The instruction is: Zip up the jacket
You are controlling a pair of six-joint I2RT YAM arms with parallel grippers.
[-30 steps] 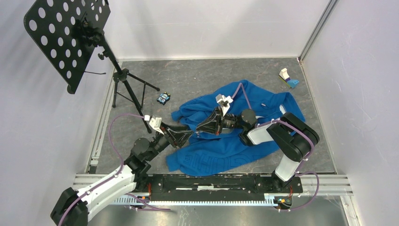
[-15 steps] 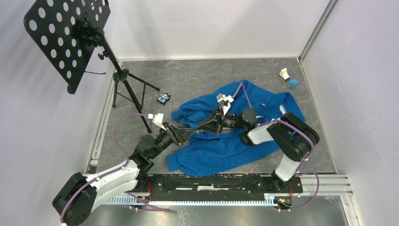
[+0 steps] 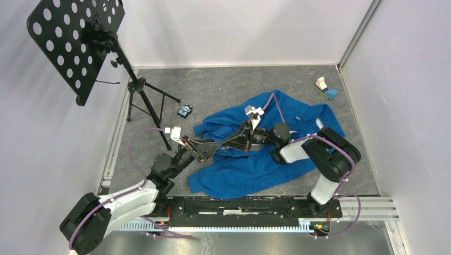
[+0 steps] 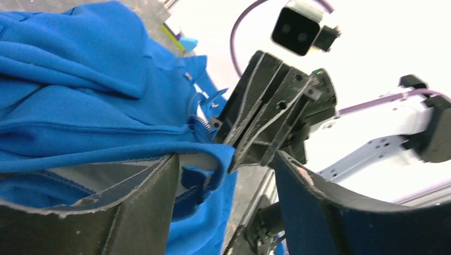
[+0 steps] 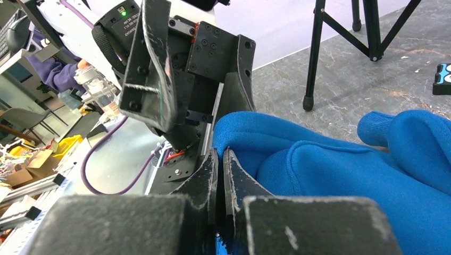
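Slightly shifted since a second ago, the left gripper (image 4: 224, 159) stands spread around a fold of the jacket (image 3: 250, 172), which lies crumpled mid-table. Just right of it, the right gripper (image 5: 219, 155) is pressed together, pinching the jacket's zipper (image 4: 202, 123) edge.

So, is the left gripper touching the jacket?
Touching. In the left wrist view the jacket drapes its edge over one of the open jaws of the left gripper.

The top camera looks down from behind the arms over the whole table (image 3: 228, 87). The left wrist camera, close in, faces the right gripper (image 4: 223, 143). The right wrist camera faces the left gripper (image 5: 199, 114) across the jacket (image 3: 239, 175).
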